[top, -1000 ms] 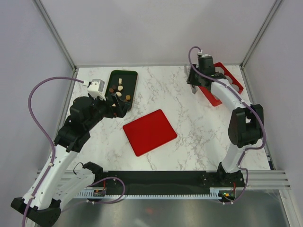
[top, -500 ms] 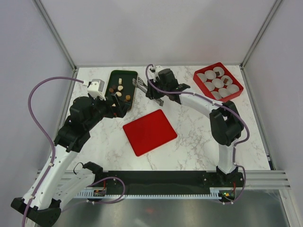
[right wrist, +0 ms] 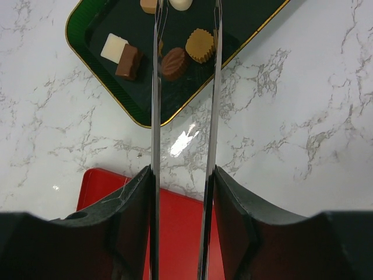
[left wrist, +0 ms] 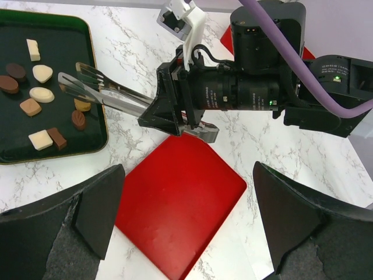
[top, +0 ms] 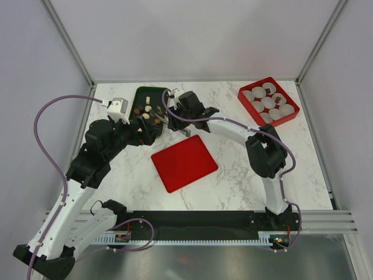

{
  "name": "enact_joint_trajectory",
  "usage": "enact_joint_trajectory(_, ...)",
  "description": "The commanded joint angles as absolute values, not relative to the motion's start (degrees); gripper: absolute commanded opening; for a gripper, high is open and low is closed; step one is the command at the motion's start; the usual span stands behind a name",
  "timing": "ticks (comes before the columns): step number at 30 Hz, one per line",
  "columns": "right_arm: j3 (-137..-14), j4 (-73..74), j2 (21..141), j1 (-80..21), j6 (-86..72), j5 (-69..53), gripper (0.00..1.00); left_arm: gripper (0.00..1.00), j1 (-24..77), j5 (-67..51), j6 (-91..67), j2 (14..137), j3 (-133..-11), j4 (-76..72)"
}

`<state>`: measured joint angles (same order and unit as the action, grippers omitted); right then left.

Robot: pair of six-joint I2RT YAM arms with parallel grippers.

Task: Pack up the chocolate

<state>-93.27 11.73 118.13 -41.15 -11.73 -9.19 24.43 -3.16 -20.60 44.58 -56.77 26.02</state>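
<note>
The chocolate [top: 148, 112] is several small brown, dark and cream pieces on a dark green tray [top: 141, 93], also in the left wrist view [left wrist: 42, 93]. My right gripper [top: 176, 116] is shut on thin metal tongs [top: 161, 115], held low over the tray's near right part. In the right wrist view [right wrist: 182, 175] the two tong blades [right wrist: 156, 87] stand apart, with a ridged brown piece [right wrist: 173, 63] and a tan piece [right wrist: 200, 45] between them; their tips are out of frame. My left gripper [top: 145, 129] is open and empty high over the tray's near right edge.
A red box [top: 291, 111] with several white pleated paper cups stands at the back right. The flat red lid [top: 184, 162] lies mid-table. My right arm's wrist [left wrist: 245, 87] reaches across just beyond my left gripper. The tray's gold rim [right wrist: 192, 99] is under the tongs.
My right arm has swung from the red box at the back right across to the green tray, carrying the tongs. My left arm has not moved.
</note>
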Motion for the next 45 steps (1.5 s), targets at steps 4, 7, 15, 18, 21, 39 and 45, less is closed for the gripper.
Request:
enact_joint_trajectory(4, -98.35, 13.88, 120.41, -42.62, -9.76, -6.59, 0.51, 0.99, 23.91, -2.90, -21.53, 43.86, -56.78, 23.38)
enact_joint_trajectory(7, -99.14, 14.94, 121.55, -43.24, -9.58, -5.72, 0.51, 0.99, 23.91, -2.99, -21.53, 43.86, -56.69, 23.47)
enact_joint_trajectory(15, -102.13, 18.45, 124.27, -43.68, -9.58, -2.02, 0.51, 0.99, 23.91, -3.08, -21.53, 43.86, -56.69, 23.47)
enact_joint_trajectory(18, -103.09, 19.60, 125.07, -43.68, -9.75, -1.93, 0.51, 0.99, 23.91, -2.99, -21.53, 43.86, -56.69, 23.47)
enact_joint_trajectory(21, -103.45, 20.56, 125.16, -43.68, -9.76, -1.93, 0.50, 0.99, 23.91, -2.99, -21.53, 43.77, -56.69, 23.38)
enact_joint_trajectory(39, -103.89, 21.27, 123.49, -43.33, -12.65, -4.66, 0.42, 0.99, 23.91, -2.90, -21.53, 43.77, -56.69, 23.38)
enact_joint_trajectory(45, -104.76, 21.18, 123.31, -42.19, -14.76, -7.02, 0.41, 0.99, 23.91, -2.99, -21.62, 43.86, -56.69, 23.47)
